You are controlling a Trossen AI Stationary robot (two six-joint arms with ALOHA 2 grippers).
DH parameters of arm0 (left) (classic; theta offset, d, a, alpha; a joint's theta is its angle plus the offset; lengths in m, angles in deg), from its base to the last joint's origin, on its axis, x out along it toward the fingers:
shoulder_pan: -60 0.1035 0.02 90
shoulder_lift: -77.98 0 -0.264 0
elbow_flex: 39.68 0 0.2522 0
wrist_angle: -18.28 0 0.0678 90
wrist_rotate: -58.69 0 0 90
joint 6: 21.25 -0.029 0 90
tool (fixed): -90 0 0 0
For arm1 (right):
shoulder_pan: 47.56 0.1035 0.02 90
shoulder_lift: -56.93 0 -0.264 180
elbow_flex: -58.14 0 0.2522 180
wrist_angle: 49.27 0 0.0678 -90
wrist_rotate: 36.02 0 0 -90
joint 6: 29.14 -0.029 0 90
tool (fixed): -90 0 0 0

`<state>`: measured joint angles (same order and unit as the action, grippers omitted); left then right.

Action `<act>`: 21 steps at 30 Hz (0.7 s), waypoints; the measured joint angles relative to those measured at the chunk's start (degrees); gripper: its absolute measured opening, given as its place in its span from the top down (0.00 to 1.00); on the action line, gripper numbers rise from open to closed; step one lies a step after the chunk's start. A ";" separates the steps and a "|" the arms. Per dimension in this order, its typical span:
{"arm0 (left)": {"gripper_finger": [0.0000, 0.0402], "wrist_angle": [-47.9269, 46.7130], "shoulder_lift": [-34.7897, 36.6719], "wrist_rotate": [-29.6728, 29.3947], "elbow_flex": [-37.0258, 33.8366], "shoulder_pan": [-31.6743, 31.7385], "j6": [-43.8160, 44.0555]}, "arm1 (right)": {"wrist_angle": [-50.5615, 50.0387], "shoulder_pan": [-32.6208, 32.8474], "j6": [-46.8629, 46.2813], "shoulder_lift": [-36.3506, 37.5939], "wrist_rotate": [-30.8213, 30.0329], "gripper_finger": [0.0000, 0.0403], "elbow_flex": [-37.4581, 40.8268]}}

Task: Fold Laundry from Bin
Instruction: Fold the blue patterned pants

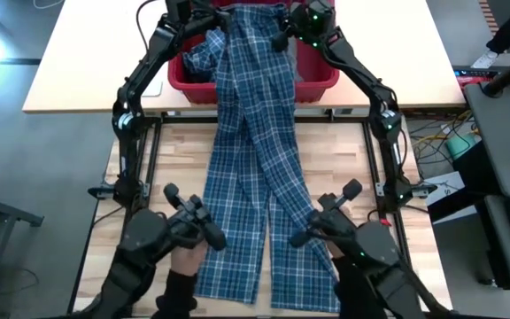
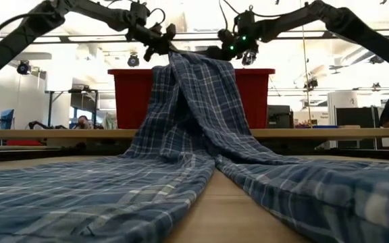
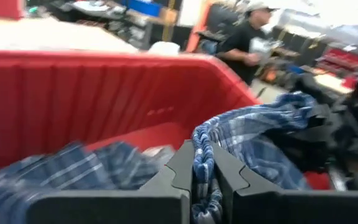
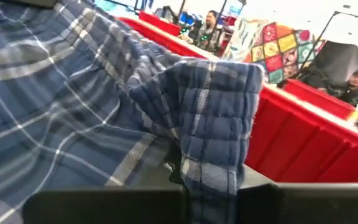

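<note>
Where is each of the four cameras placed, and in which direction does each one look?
High view: overhead, straight down at the blue-and-white plaid cloth garment; both arms show.
Low view: table height, across at the red rectangular plastic bin; both arms above.
Left wrist view: into the bin; left pincer shut on the garment.
Right wrist view: along the garment; right pincer shut on it.
All four views share the garment and the bin.

Blue/white plaid garment (image 1: 253,168), red bin (image 1: 317,75), light wood table (image 1: 180,155).

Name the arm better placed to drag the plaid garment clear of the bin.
Neither clearly: left hand and right hand both pinch the plaid garment above the red bin, so both should pull together.
</note>
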<state>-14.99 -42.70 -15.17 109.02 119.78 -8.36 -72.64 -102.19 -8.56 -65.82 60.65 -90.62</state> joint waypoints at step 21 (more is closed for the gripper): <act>0.35 -14.69 2.33 -9.90 0.02 0.80 1.94 | -16.93 -0.31 -7.49 11.13 -2.11 0.41 0.00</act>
<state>-29.68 -40.38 -25.07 109.03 120.58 -6.42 -89.57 -102.50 -16.05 -54.69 58.55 -90.62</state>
